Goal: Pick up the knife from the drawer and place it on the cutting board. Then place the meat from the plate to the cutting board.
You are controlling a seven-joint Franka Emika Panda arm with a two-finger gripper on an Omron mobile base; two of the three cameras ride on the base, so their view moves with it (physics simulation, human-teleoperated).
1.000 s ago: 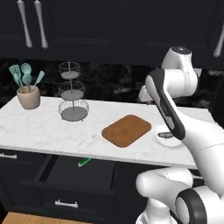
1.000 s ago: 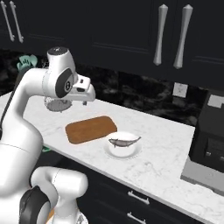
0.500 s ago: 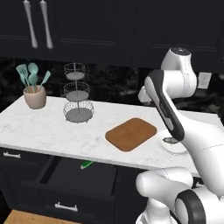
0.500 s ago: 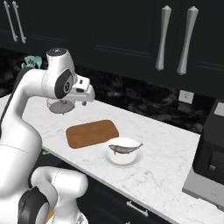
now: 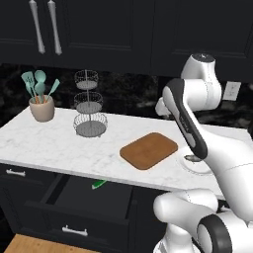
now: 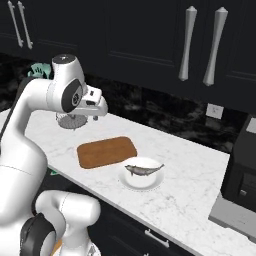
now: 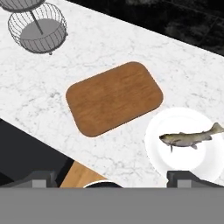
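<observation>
Flanking base views; overhead hand view

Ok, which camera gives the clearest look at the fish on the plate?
The hand view: the fish lies whole, side-on, on the white plate. The right base view shows it smaller but complete. In the left base view the arm hides most of the plate.

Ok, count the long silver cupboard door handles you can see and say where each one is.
4. One pair of handles hangs on the upper cupboard doors above the utensil crock, and the other pair of handles is on the doors above the plate. More may lie outside the pictures.
</observation>
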